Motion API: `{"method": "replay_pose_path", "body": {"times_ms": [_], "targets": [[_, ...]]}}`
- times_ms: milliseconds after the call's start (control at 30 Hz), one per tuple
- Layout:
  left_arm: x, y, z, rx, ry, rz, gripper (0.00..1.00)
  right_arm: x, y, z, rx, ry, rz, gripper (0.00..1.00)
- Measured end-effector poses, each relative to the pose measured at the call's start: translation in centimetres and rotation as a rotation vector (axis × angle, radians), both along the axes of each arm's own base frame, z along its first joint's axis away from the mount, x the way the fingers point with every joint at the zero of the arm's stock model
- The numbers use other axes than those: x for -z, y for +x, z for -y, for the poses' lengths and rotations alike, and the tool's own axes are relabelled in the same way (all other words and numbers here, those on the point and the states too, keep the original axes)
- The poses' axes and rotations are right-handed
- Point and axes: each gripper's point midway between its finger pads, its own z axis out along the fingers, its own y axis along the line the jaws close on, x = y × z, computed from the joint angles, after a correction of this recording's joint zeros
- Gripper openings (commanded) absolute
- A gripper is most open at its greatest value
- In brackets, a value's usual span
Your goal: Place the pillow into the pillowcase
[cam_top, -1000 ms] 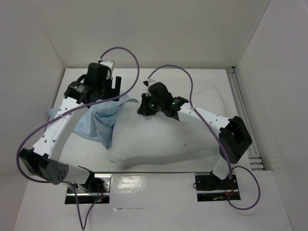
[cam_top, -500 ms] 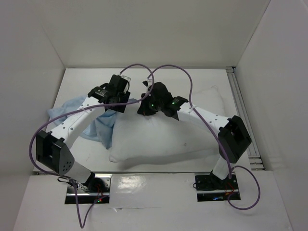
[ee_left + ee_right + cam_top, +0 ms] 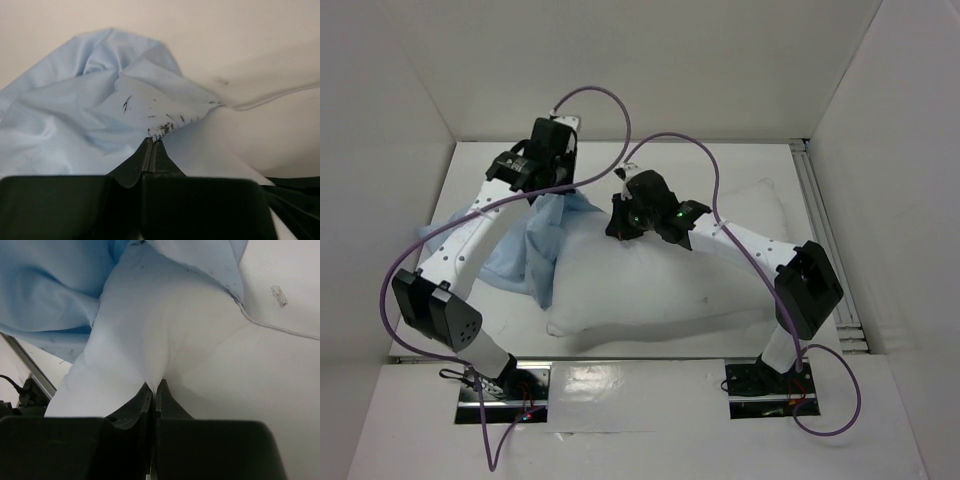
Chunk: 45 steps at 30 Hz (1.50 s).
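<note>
White and plump, the pillow [image 3: 660, 290] lies lengthwise across the middle of the table [image 3: 720, 160], its long near edge close to the arm bases. It looks soft, bulky and light, so it should squash and sag rather than slide as one piece. Just beyond its middle, on the far left part of its top, the right gripper [image 3: 618, 232] is pinched shut on a small fold of the pillow's cover. In my judgement a corner or short edge would give a firmer hold than loose cover fabric. To the left lies the light blue pillowcase [image 3: 525, 255], thin, wrinkled and limp, and likely to collapse wherever it is not held. Part of it drapes over the pillow's far left corner; whether that corner is inside cannot be told. Farthest back, the left gripper [image 3: 557, 190] is clamped on a dark-specked edge of the pillowcase, lifting it into a peak. That hem looks like the sensible place to hold.
</note>
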Motion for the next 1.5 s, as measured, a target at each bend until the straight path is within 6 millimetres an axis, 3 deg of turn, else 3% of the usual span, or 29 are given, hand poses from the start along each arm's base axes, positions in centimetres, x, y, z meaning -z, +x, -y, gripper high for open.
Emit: {"method": "replay_pose_path", "body": {"times_ms": [100, 200, 500, 800, 833, 967, 1067, 1167, 1233, 1267, 1333, 1367, 1500], "targets": [[-3.4, 1.0, 0.7, 0.02, -0.087, 0.068, 0.0, -0.5, -0.1, 0.0, -0.008, 0.001, 0.023, 0.0], [-4.9, 1.3, 1.5, 0.034, -0.141, 0.101, 0.0, -1.5, -0.3, 0.1, -0.01, 0.012, 0.054, 0.0], [-1.9, 0.1, 2.8, 0.098, -0.173, -0.002, 0.0, -4.0, 0.7, 0.7, 0.025, 0.002, 0.137, 0.0], [-0.6, -0.1, 4.7, 0.176, -0.226, -0.063, 0.02, -5.4, 4.8, 0.8, 0.16, 0.04, 0.238, 0.0], [0.0, 0.2, 5.0, 0.182, -0.23, -0.081, 0.25, -5.2, 5.5, 0.9, 0.183, 0.052, 0.246, 0.0], [2.5, 2.1, 5.9, 0.175, -0.216, -0.146, 0.9, -2.8, 9.7, 1.8, 0.256, 0.084, 0.233, 0.0], [3.7, 2.2, 5.3, 0.136, -0.178, -0.176, 1.0, -0.1, 12.5, 3.1, 0.284, 0.099, 0.184, 0.0], [3.2, 2.0, 3.7, 0.065, -0.154, -0.162, 1.0, 0.0, 13.8, 4.0, 0.287, 0.132, 0.166, 0.0], [2.8, 1.3, 1.9, 0.002, -0.162, -0.142, 0.96, -0.3, 14.1, 4.3, 0.276, 0.144, 0.162, 0.14], [2.7, 0.5, 0.7, -0.04, -0.17, -0.141, 0.94, -0.4, 14.1, 4.3, 0.266, 0.146, 0.161, 0.33], [2.6, -1.1, -1.7, -0.129, -0.198, -0.122, 0.87, -0.4, 14.0, 4.3, 0.251, 0.152, 0.153, 0.53], [2.6, -2.3, -3.0, -0.177, -0.21, -0.119, 0.87, -0.6, 13.9, 4.2, 0.24, 0.156, 0.154, 0.68], [4.0, -5.6, -6.2, -0.292, -0.278, -0.098, 0.9, -1.2, 13.5, 3.8, 0.203, 0.159, 0.161, 0.88]]}}
